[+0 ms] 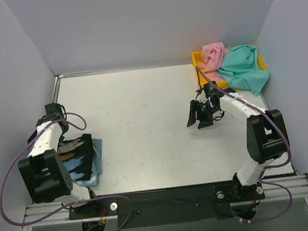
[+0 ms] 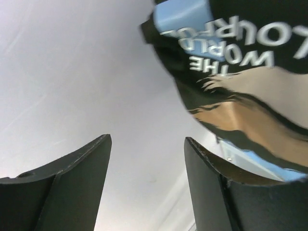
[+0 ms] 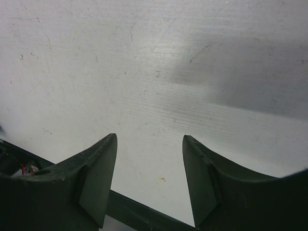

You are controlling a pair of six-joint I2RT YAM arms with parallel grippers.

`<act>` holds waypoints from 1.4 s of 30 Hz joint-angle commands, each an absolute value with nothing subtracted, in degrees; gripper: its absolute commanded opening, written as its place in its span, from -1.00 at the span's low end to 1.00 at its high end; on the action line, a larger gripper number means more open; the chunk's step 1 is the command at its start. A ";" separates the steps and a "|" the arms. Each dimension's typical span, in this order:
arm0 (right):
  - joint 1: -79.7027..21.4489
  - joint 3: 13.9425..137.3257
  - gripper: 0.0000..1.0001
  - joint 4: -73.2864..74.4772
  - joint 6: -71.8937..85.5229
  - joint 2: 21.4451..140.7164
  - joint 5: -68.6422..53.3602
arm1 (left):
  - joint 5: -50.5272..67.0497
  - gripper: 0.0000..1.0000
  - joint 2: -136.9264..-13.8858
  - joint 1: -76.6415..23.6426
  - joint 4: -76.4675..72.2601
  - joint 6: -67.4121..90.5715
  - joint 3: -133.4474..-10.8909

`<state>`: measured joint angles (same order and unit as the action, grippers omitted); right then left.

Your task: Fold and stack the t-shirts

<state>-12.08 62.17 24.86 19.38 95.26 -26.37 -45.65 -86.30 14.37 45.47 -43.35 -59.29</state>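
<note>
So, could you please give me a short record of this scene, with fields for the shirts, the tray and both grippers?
stack: black t-shirt lying on light blue t-shirt, near left of the table
waiting: pink t-shirt and teal t-shirt, bunched on the yellow tray, far right corner
left gripper: open, empty, just beside the black t-shirt
right gripper: open, empty, above the table

Soft, even light is washing the table [image 1: 143, 122], casting faint shadows. The black shirt [image 2: 288, 62] is blurring in the left wrist view; a grey shadow is lying across the right one.
</note>
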 commanded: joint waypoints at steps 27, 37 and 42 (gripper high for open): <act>-11.95 56.25 0.04 28.74 20.21 82.71 -20.48 | -43.77 -1.00 -105.47 15.47 28.39 -39.03 -70.40; -12.04 55.28 0.05 28.56 21.01 82.35 -19.34 | -8.75 -1.00 -97.66 5.74 61.68 -30.14 -84.12; -11.95 53.88 0.05 28.74 20.57 81.21 -17.93 | -1.32 -1.00 -92.82 1.93 71.00 -33.57 -77.18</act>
